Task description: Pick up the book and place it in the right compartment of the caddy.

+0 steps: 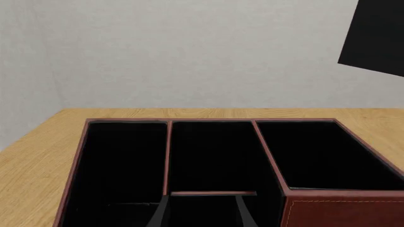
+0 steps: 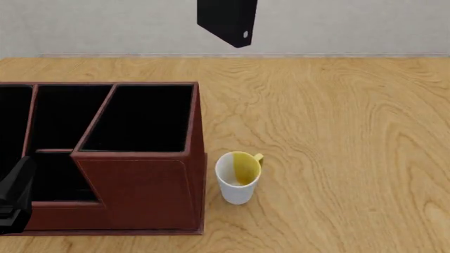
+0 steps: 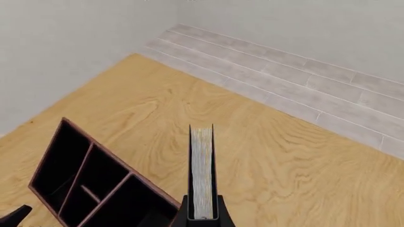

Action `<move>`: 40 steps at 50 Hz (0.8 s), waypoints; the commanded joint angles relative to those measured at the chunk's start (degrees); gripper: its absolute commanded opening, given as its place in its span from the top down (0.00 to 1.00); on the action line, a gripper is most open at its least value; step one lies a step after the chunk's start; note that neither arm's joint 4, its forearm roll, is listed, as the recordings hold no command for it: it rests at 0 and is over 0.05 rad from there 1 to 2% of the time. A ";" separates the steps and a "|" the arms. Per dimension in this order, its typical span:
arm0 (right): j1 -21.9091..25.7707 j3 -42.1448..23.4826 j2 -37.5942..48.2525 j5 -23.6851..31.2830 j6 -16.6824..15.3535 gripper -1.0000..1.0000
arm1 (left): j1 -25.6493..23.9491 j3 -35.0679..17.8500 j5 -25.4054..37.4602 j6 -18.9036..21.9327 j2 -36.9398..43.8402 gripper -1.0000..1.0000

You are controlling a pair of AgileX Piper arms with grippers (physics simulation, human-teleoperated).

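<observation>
Right gripper clamped on book, high above caddy, left gripper parted, empty.

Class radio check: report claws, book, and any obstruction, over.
Right claw shut on the book, held high. Left claw open, low at the caddy. Right compartment unobstructed; mug beside it.

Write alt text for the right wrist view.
The right end effector holds a black hardcover book upright, white page edges facing the camera, high above a wooden table. Below and off to one side sits the reddish-brown caddy with black-lined compartments, none of which shows anything inside; pale wall and floorboards lie beyond the table.
</observation>
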 commanded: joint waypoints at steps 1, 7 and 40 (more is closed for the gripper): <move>2.04 -2.18 0.68 -0.43 1.62 1.00 | 0.00 0.00 0.00 0.00 0.00 0.00; 3.17 -2.72 1.72 -1.12 2.08 1.00 | -0.01 0.00 0.00 0.00 0.00 0.00; 8.65 -5.69 9.05 -4.17 5.02 1.00 | 0.00 0.00 0.00 -0.01 0.00 0.00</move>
